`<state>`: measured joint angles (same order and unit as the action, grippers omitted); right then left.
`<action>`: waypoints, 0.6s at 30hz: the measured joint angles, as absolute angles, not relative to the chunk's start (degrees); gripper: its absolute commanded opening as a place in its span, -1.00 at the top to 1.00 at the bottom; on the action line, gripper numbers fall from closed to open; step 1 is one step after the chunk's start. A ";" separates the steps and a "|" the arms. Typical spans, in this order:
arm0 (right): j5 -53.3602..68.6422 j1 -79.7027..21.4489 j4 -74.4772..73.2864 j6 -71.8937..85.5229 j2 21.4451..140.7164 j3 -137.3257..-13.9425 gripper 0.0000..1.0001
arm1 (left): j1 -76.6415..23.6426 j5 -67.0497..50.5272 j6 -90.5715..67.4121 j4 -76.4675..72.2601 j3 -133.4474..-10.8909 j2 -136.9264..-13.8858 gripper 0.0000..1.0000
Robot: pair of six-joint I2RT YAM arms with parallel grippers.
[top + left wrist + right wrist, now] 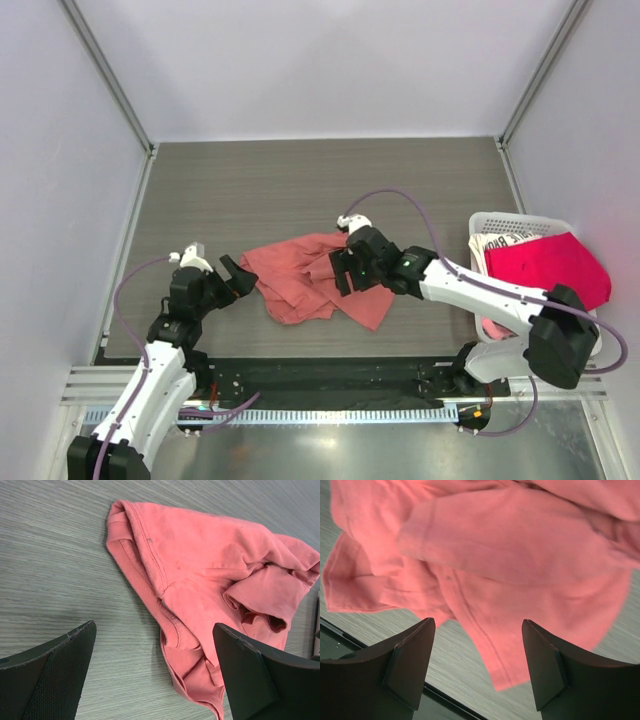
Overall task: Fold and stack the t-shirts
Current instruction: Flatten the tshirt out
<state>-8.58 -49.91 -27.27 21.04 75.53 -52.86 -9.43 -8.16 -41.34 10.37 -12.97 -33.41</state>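
Four t-shirts are showing in the overhead view. The salmon-coral t-shirt is lying crumpled on the grey worktop, near the front edge and roughly midway between the two arms, with folds bunching up toward its right side. The crimson-pink t-shirt is sitting in the white lattice basket at the right edge of the worktop and is spilling over the basket's right rim. The white t-shirt with dark lettering is lying under it at the basket's far left corner, only partly showing. The left claw is hanging just beside the left edge of the salmon-coral t-shirt with its jaws spread wide and nothing between them; its wrist camera is showing the stitched collar edge lying ahead of the two fingers. The right claw is hovering over the right-hand part of the same shirt, its jaws also wide apart and gripping nothing; whether its tips are touching the cloth is not resolvable. Right wrist camera is showing blurred salmon fabric beyond both fingers.
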 measured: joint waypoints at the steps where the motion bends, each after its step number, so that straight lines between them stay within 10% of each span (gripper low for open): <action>1: -8.19 -50.83 -25.67 21.04 76.73 -52.95 -0.54 | -9.43 -8.16 -41.34 10.35 -12.97 -33.61 -0.99; 11: -10.02 -58.26 -18.33 20.18 90.78 -62.06 -0.57 | -9.43 -8.16 -41.34 10.13 -13.08 -33.74 -0.99; 17: -18.09 -58.39 -17.52 20.49 96.07 -64.62 0.44 | -9.43 -8.16 -41.34 10.11 -13.15 -33.74 -0.99; 18: -19.90 -58.37 -17.76 20.69 96.31 -64.66 0.93 | -9.43 -8.16 -41.34 10.11 -13.17 -33.76 -0.99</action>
<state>-19.90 -58.37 -17.76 20.69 96.31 -64.66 -9.43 -8.16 -41.34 10.11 -13.17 -33.76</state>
